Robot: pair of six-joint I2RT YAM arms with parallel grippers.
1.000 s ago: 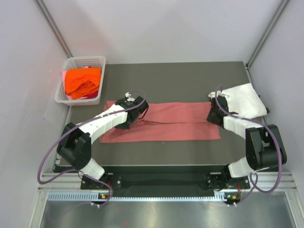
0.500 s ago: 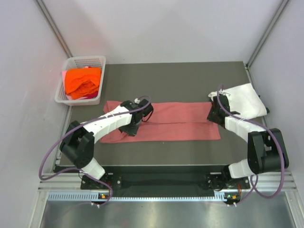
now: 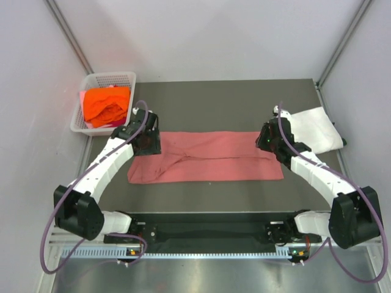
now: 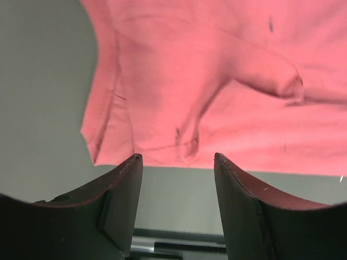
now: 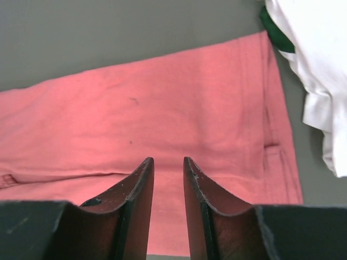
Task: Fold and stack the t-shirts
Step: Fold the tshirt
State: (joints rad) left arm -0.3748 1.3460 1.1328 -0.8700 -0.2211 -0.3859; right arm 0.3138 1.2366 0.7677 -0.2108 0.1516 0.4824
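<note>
Both just let go: left gripper (image 4: 176,160) spread wide, right gripper (image 5: 168,161) barely parted, both empty over the dusty pink-red cloth t-shirt (image 3: 211,157) lying flat beside the white plastic mesh basket (image 3: 113,75), so that fold looks set.

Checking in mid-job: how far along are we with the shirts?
Done: the white t-shirt sits at far right, seemingly folded. In hand: the pink t-shirt lies folded into a long strip; the left end effector and right end effector hover open over its ends, holding nothing. Remaining: fold it shorter, stack it, then do the orange t-shirt in the basket.
</note>
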